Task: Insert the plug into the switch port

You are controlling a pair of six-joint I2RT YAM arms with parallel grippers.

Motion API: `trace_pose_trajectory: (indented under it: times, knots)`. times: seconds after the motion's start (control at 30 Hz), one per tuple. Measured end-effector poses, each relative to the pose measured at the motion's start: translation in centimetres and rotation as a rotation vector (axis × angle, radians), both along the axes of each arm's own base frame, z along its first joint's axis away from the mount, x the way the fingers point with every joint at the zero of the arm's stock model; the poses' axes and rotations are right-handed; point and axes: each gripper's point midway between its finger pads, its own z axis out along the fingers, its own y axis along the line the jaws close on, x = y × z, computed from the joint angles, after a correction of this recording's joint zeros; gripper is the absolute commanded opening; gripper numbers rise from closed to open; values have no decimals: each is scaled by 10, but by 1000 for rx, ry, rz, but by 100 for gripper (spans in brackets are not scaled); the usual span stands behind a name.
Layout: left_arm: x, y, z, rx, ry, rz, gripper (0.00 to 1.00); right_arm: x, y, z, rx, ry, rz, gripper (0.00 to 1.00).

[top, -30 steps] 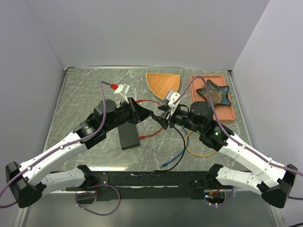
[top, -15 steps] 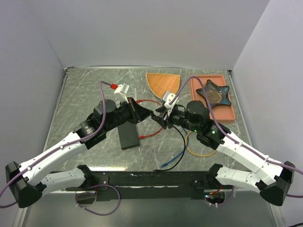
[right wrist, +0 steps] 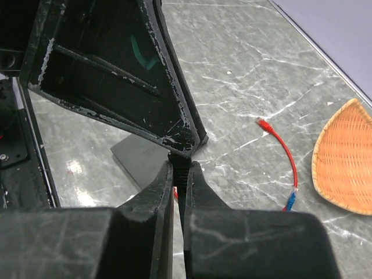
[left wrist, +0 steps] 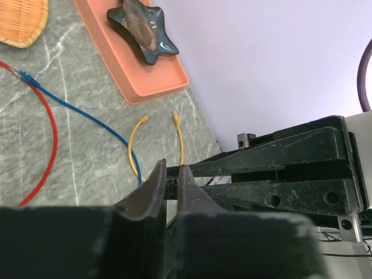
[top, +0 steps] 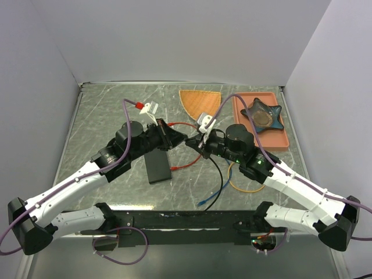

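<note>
**Pinch point hard to read**

Just past the black box's [top: 158, 167] far right corner, above the table [top: 99, 116], left claw [top: 185, 140] and right claw [top: 195, 145] are clenched tip to tip. A black cable's [top: 221, 177] end is hidden between them. The switch port cannot be seen.

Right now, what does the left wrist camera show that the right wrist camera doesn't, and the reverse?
Only the left wrist view: the pink tray holding the star-shaped dish, and the yellow cable with both its ends. Only the right wrist view: the flat black box lying on the table. Both: the woven basket, the red cable, the marble tabletop, and the left gripper and right gripper, both shut, meeting tip to tip.
</note>
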Motion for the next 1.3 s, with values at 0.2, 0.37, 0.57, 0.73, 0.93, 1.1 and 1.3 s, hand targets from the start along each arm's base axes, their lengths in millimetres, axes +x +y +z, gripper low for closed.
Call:
trace_pose_trajectory:
  times: [0.2,0.37,0.57,0.73,0.93,1.1,1.3]
  knots:
    - [1,4,-4,22,2,23,84,7,-1,-3,-3,10,-39,0]
    - [4,22,-8,58,13,108,99,13,1,-12,-15,31,-63,0]
    - [18,49,-18,112,41,227,96,21,9,-39,-56,89,-74,0]
    - [40,74,-31,137,75,313,96,26,16,-72,-111,156,-83,0]
    - [69,115,-92,203,209,406,96,31,23,-114,-185,245,-91,0]
    - [76,147,-160,270,375,452,96,31,25,-151,-255,330,-101,0]
    - [75,180,-209,288,502,499,96,31,26,-189,-342,435,-127,0]
